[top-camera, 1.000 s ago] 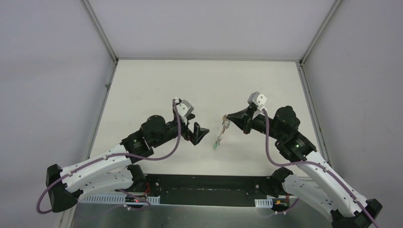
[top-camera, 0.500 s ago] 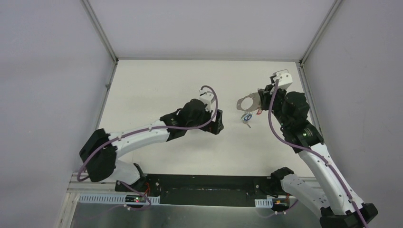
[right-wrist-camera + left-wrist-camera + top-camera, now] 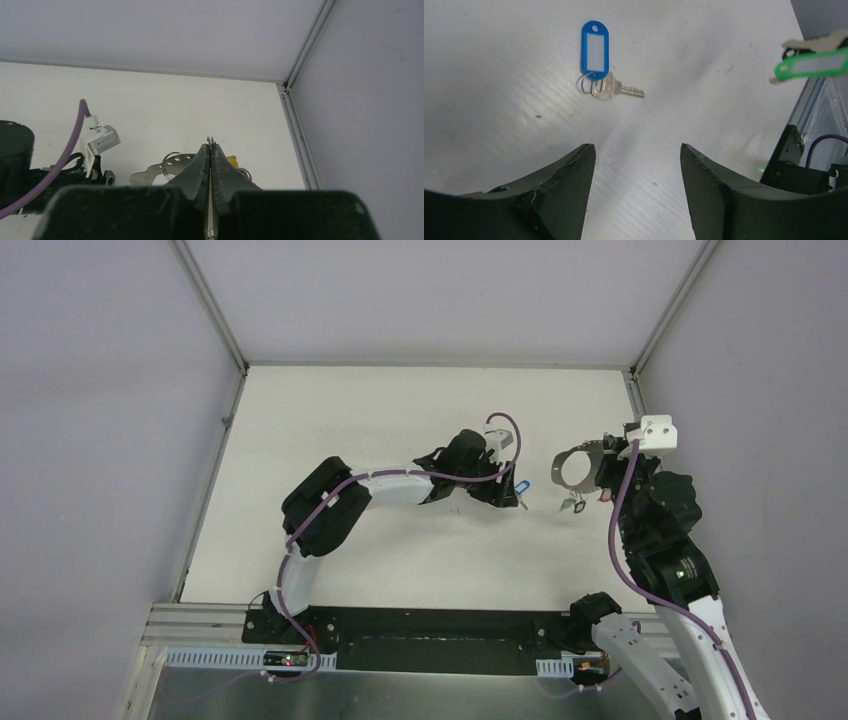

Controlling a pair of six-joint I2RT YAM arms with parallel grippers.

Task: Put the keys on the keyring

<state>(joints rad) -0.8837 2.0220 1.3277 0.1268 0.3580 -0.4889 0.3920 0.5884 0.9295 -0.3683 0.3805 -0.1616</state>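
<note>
A silvery key (image 3: 616, 90) with a blue tag (image 3: 595, 42) lies flat on the white table, ahead of my left gripper (image 3: 636, 147). That gripper is open and empty, a short way from the key. In the top view the left gripper (image 3: 508, 492) is at the table's middle, with the blue tag (image 3: 522, 486) at its tips. My right gripper (image 3: 211, 146) is shut on the keyring (image 3: 573, 468) and holds it above the table at the right. Keys with a green tag (image 3: 572, 506) and a red tag (image 3: 604, 496) hang from it. A yellow tag (image 3: 232, 161) shows behind the right fingers.
The enclosure's right wall and its metal rail (image 3: 650, 455) run close beside the right gripper. The back wall (image 3: 430, 300) stands beyond the table. The hanging green tag (image 3: 811, 64) shows to the right of the left gripper.
The left arm has stretched out to the right and farther back, up to the blue-tagged key. The right arm has carried the keyring and its hanging keys to the right.
</note>
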